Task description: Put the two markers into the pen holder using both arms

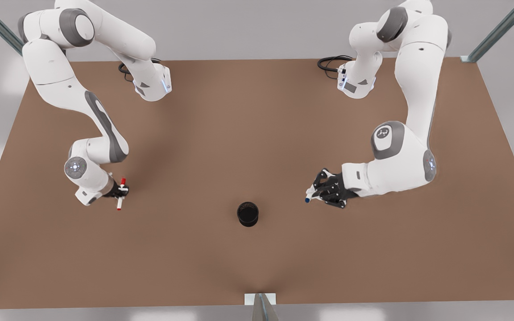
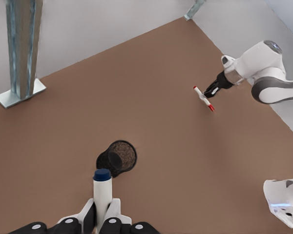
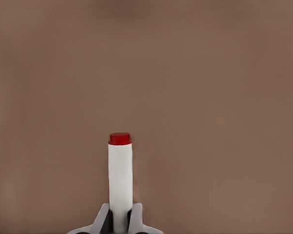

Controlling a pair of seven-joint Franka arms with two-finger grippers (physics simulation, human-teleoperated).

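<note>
My left gripper (image 1: 318, 192) is on the front view's right, shut on the blue marker (image 1: 307, 199), lifted above the table. In the left wrist view the blue marker (image 2: 102, 187) stands out from between the fingers of the left gripper (image 2: 102, 220), with the black pen holder (image 2: 118, 157) just beyond its cap. On the table between the arms, the pen holder (image 1: 247, 214) stands upright. My right gripper (image 1: 118, 191), on the front view's left, is shut on the red marker (image 1: 120, 195). The red marker (image 3: 120, 175) juts out of the right gripper (image 3: 120, 223) over bare table.
The brown table (image 1: 248, 125) spreads wide around the holder. A metal bracket (image 1: 260, 303) sits at its near edge, and the same post (image 2: 20, 53) rises beyond the holder in the left wrist view. Black cables (image 1: 330, 62) lie by the far arm base.
</note>
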